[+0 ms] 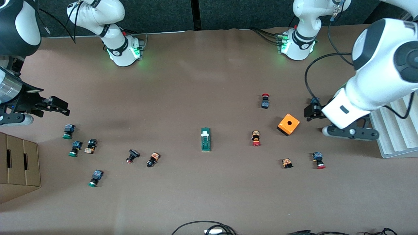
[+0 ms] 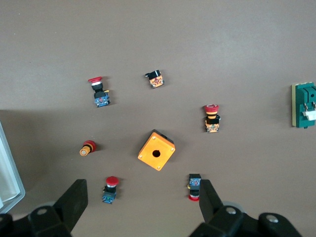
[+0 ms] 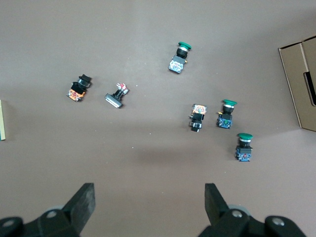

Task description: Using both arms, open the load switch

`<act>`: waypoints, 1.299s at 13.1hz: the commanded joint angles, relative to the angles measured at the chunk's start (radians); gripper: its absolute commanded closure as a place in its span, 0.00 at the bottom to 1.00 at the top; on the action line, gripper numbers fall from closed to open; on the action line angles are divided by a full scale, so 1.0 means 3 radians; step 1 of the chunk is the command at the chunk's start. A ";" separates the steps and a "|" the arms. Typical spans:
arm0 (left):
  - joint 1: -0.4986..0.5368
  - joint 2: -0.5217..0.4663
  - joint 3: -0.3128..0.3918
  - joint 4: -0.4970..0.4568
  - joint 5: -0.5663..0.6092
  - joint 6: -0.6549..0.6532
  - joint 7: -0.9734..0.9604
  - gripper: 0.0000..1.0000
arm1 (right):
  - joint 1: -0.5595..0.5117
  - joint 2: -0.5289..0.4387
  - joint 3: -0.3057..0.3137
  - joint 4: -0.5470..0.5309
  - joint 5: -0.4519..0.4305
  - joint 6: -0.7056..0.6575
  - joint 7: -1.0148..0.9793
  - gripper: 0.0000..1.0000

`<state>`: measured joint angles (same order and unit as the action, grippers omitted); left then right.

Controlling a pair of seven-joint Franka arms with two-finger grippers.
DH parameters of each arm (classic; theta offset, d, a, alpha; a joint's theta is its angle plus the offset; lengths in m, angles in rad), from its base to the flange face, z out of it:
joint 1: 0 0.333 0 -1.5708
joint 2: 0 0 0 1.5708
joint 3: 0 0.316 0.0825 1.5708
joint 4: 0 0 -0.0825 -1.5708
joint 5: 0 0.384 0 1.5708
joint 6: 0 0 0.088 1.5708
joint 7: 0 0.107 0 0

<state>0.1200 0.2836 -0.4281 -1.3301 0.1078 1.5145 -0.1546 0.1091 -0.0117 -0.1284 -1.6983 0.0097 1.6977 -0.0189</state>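
The load switch [image 1: 205,139], a narrow dark-green block with a white tab, lies flat at the middle of the table, untouched. Its whole length shows at the border of the left wrist view [image 2: 305,105]. My left gripper [image 1: 311,112] hovers over the left arm's end of the table, beside the orange box, and is partly covered by its own arm. It is open and empty [image 2: 142,200], with red-capped buttons below it. My right gripper [image 1: 61,107] hangs open and empty [image 3: 149,197] over the right arm's end, above bare table close to the green-capped buttons.
An orange cube box [image 1: 288,124] with a hole and several red-capped push-buttons [image 1: 256,138] lie toward the left arm's end. Green-capped buttons [image 1: 75,148] and black ones lie toward the right arm's end. A cardboard box [image 1: 19,163] and a white ribbed tray [image 1: 396,130] stand at the table's ends.
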 commanded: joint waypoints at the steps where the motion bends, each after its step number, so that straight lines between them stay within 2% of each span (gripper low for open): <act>1: -0.0179 -0.0525 0.0596 -0.0667 -0.0307 0.0258 0.0305 0.00 | -0.0021 0.0034 0.0014 0.0067 -0.0053 0.0017 -0.0009 0.00; 3: -0.0460 -0.0755 0.1067 -0.0995 -0.0324 0.0427 0.0682 0.00 | -0.0016 0.0034 0.0014 0.0067 -0.0068 0.0017 -0.0014 0.00; 5: -0.0614 -0.0939 0.1293 -0.1272 -0.0313 0.0672 0.0720 0.00 | -0.0001 0.0034 0.0014 0.0067 -0.0089 0.0017 -0.0014 0.00; 9: -0.0630 -0.0976 0.1325 -0.1298 -0.0283 0.0694 0.0444 0.00 | 0.0009 0.0039 0.0019 0.0067 -0.0094 0.0012 -0.0024 0.00; 17: -0.0722 -0.0951 0.1504 -0.1298 -0.0273 0.0633 0.0710 0.00 | -0.0001 0.0044 0.0019 0.0067 -0.0084 0.0006 -0.0009 0.00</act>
<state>-0.0777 0.0149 0.0008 -1.6970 0.0266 1.7019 0.0353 0.1098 -0.0098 -0.1249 -1.6972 0.0097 1.6982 -0.0199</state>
